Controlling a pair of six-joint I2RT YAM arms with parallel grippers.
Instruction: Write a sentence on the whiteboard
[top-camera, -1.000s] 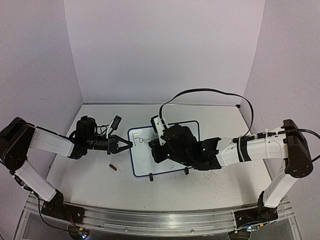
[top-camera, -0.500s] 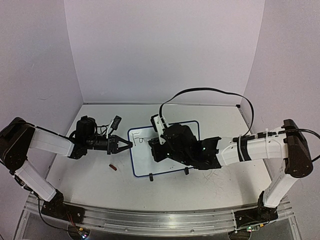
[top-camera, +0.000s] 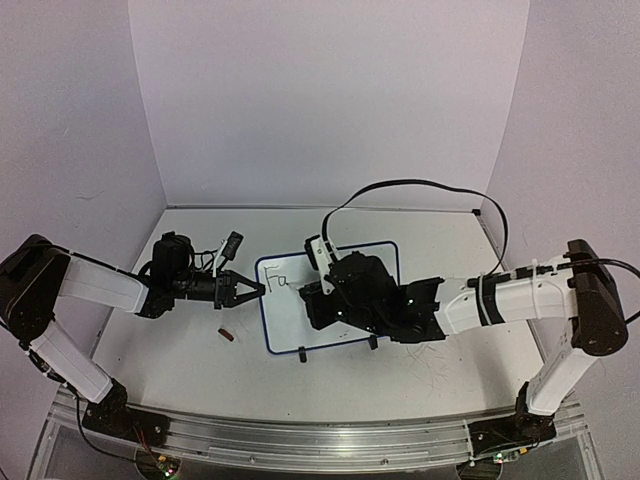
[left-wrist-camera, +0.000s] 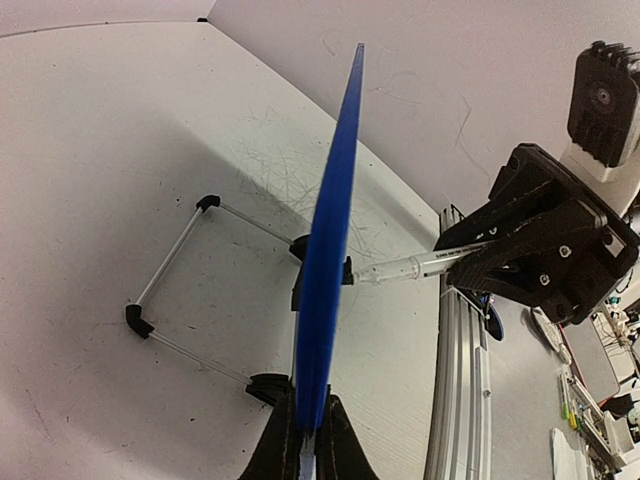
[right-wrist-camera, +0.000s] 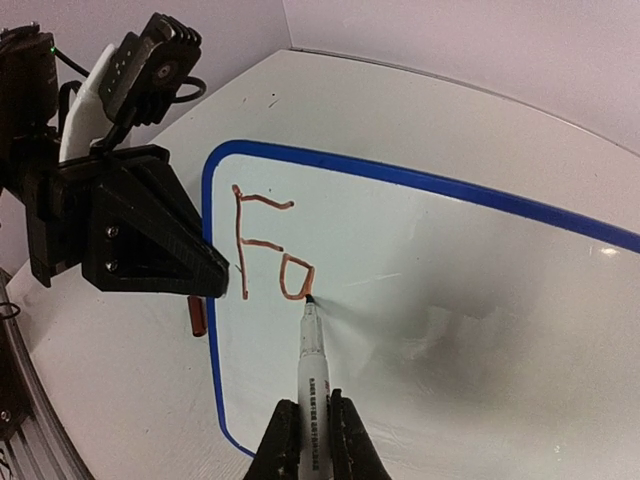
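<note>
Glossy whiteboard, thin blue rim, rounded corners, at middle of desk. "Fa" of the sentence (reddish-brown strokes) at its top left. Clamped on its rim: left fingers. Pinching slim marker, tip on board: right fingers.

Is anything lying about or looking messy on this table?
One small thing: a dark-red cap lies loose on the table just left of the whiteboard, probably off the marker. Faint grey scribbles also mark the table's near right part. Nothing else looks askew.
</note>
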